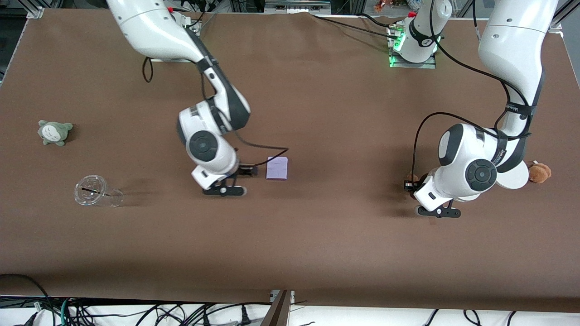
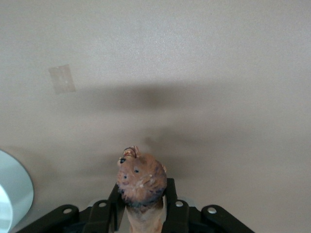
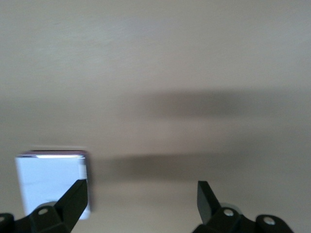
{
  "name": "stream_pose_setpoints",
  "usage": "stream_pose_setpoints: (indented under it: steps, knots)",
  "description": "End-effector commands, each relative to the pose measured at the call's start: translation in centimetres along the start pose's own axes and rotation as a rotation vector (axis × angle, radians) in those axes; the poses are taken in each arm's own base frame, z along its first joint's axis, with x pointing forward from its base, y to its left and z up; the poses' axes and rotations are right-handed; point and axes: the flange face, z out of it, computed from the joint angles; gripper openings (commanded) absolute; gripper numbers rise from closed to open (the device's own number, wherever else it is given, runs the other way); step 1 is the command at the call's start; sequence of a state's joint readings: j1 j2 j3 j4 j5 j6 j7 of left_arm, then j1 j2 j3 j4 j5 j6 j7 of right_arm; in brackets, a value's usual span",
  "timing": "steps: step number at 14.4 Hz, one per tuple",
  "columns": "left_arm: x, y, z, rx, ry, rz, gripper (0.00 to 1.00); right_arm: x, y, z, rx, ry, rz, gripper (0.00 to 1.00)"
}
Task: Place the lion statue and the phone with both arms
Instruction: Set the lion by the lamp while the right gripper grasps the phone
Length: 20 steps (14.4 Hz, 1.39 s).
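Note:
The phone (image 1: 277, 168), a flat pale lavender rectangle, lies on the brown table near the middle. My right gripper (image 1: 248, 171) hangs open and empty just beside it, on the side toward the right arm's end. In the right wrist view the phone (image 3: 48, 179) lies by one finger of the open right gripper (image 3: 141, 194), not between the two. My left gripper (image 1: 409, 184) is shut on the lion statue (image 1: 411, 176), low over the table toward the left arm's end. In the left wrist view the orange-brown lion (image 2: 141, 179) sticks out between the fingers of the left gripper (image 2: 142, 201).
A grey-green plush toy (image 1: 54, 131) and a clear plastic cup (image 1: 97, 191) on its side lie toward the right arm's end. A fuzzy brown plush (image 1: 540, 172) and a white round device (image 1: 516, 180) sit by the left arm; the device also shows in the left wrist view (image 2: 12, 194).

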<state>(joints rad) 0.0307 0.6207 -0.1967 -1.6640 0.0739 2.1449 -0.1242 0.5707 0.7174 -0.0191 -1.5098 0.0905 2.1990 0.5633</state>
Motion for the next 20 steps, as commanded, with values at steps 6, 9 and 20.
stream_pose_setpoints:
  steps: [6, 9, 20]
  knots:
    - [-0.4, -2.7, 2.6, -0.003, 0.010, 0.040, 0.00, -3.5, -6.9, 3.1, 0.062, 0.095, 0.044, 1.00]
    - [-0.3, -2.8, 3.6, -0.006, -0.002, 0.038, 0.10, -4.2, -8.0, 3.7, 0.073, 0.111, 0.025, 1.00]
    - [-0.9, -3.4, 0.5, -0.007, -0.031, 0.019, 1.00, -4.3, -8.4, 5.3, 0.092, 0.139, 0.017, 1.00]
